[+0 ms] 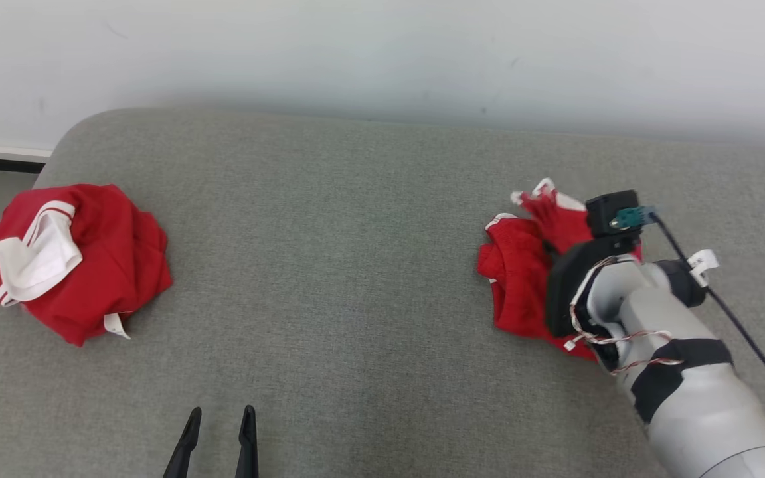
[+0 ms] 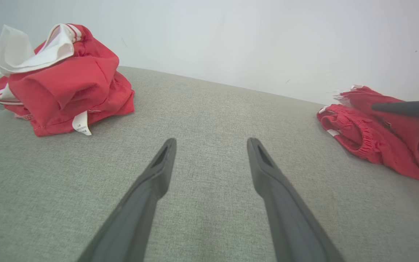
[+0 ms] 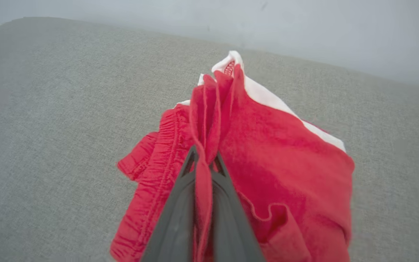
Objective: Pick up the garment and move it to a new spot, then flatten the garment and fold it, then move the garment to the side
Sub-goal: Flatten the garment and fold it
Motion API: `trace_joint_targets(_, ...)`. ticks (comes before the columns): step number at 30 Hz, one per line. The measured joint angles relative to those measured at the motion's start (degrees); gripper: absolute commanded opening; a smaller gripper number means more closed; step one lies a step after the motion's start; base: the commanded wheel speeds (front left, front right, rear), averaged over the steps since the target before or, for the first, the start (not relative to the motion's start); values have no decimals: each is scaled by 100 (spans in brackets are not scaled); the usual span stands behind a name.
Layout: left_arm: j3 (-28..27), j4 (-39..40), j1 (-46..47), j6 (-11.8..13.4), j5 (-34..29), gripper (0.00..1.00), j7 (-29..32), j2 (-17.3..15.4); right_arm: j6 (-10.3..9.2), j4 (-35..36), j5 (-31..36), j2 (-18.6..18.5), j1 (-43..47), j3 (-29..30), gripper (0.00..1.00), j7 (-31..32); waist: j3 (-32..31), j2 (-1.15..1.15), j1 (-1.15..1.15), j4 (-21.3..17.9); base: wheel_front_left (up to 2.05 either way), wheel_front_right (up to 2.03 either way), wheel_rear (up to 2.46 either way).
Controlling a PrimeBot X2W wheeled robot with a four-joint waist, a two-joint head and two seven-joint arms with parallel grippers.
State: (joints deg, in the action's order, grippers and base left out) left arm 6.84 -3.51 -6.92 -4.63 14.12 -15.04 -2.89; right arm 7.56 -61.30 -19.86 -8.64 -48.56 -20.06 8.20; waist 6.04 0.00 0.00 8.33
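Note:
The garment [image 1: 518, 279] is a pair of red shorts with white trim, bunched on the right of the grey cushion [image 1: 356, 232]. In the right wrist view my right gripper [image 3: 204, 160] is shut on a raised fold of the garment [image 3: 278, 153], and the rest of the cloth droops to the cushion. Seen from the head, my right wrist [image 1: 611, 279] covers part of the garment. The left gripper [image 1: 220, 415] stands open and empty near the front edge, well left of the garment [image 2: 376, 142]. From the left wrist, the left gripper [image 2: 211, 142] points across bare cushion.
A second red garment with white parts [image 1: 74, 259] lies crumpled at the cushion's left end, near its rounded edge. A pale wall [image 1: 382, 53] runs behind the cushion. A dark cable [image 1: 741, 325] trails from my right wrist. Bare cushion lies between the two heaps.

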Motion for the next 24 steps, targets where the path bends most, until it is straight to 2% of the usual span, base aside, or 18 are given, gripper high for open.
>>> trace_joint_targets(11,27,0,-10,-18,12,100,0,1,0,135,162,330,204,142,0,293,26,0,0,240,0,0,0)
trace_joint_targets(12,27,-3,-5,-25,16,100,0,0,0,134,204,360,198,170,9,292,49,0,0,254,0,0,0)
trace_joint_targets(13,30,-7,6,-26,18,100,0,1,0,141,221,389,189,207,67,286,70,0,0,269,0,0,0)
trace_joint_targets(14,29,-12,20,-36,19,100,0,1,0,165,222,412,185,253,100,261,88,1,0,287,0,0,0)
trace_joint_targets(18,19,-26,32,-14,45,100,0,1,0,419,-116,509,181,502,100,94,124,0,0,329,0,0,0)
trace_joint_targets(22,-27,-41,27,9,46,100,0,0,0,982,-756,554,200,682,100,-45,78,0,0,299,0,0,0)
trace_joint_targets(24,-49,-38,19,11,46,100,0,1,0,1273,-871,520,244,734,100,-133,43,0,0,268,0,0,0)
